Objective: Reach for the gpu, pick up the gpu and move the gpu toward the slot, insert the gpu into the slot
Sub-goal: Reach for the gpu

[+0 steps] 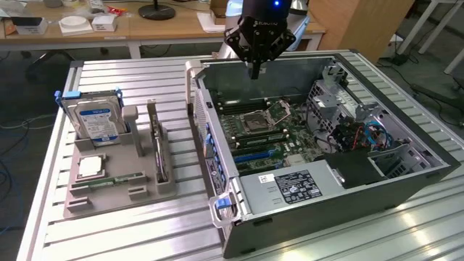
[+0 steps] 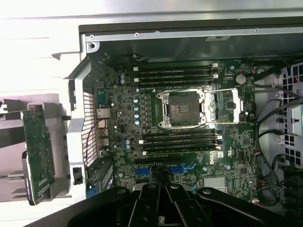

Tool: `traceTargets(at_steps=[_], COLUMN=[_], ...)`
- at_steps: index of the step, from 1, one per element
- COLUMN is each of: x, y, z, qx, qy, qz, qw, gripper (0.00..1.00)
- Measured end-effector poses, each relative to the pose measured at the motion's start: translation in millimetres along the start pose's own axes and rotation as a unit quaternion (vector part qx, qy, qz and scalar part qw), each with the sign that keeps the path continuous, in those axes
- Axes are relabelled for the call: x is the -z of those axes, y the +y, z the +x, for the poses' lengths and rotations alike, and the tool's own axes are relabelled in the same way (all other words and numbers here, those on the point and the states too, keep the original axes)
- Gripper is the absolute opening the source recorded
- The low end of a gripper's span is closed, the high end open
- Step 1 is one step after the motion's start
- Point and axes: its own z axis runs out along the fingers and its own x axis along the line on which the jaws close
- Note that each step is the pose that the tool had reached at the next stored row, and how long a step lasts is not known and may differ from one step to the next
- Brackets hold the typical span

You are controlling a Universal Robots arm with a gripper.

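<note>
Claw (image 1: 255,72) held over far wall of open case (image 1: 340,215). Board (image 1: 261,128) laid flat in case, below claw. Power box (image 1: 290,187) set in case corner far from claw. Wires (image 1: 362,136) bunched toward exterior view's right of claw. Tray (image 1: 108,196) set on table (image 1: 130,76), outside case, well apart from claw, toward exterior view's left. On tray: gpu (image 1: 155,138) stood on edge, nearest claw; hard drive (image 1: 95,122) stood up beyond it; chip (image 1: 91,166) and memory stick (image 1: 116,178) laid flat, farthest from claw.
</note>
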Motion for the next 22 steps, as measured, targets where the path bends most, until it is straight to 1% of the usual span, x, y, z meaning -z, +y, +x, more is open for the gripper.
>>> traceTargets(at_steps=[2, 11, 22], x=[0.1, 0.6, 1.0], y=[-0.2, -1.4, -2.8], z=[1.8, 19.1, 37.7], qx=[0.0, 0.0, 0.0], qy=[0.0, 0.0001, 0.0001], qz=[0.0, 0.0001, 0.0001], qw=[1.0, 1.0, 1.0], gripper=[0.1, 0.1, 0.1])
